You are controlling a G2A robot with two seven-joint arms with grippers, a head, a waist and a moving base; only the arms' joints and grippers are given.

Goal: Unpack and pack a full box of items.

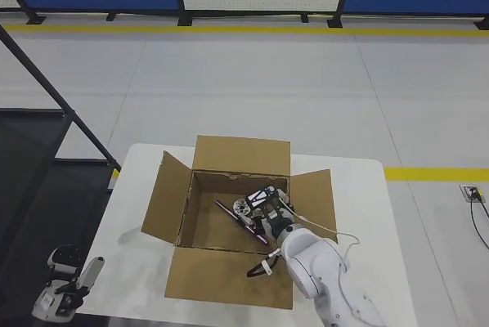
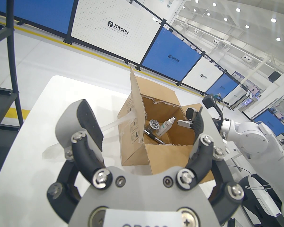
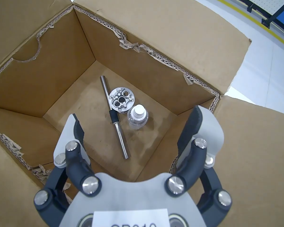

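An open cardboard box [image 1: 241, 155] stands on the white surface [image 1: 367, 188] with its flaps spread. On the box's floor lie a metal rod [image 3: 116, 121], a round metal disc [image 3: 121, 99] just beside it, and a small clear spray bottle [image 3: 137, 116] next to the disc, standing upright. The right gripper [image 3: 136, 116] hangs over the box's opening, jaws wide and empty. The left gripper [image 2: 142, 109] sits well apart from the box, also wide, holding nothing.

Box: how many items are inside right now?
3, clustered on the box floor: a metal rod, a metal disc beside it, a small bottle beside the disc. Hidden corners could hold more.
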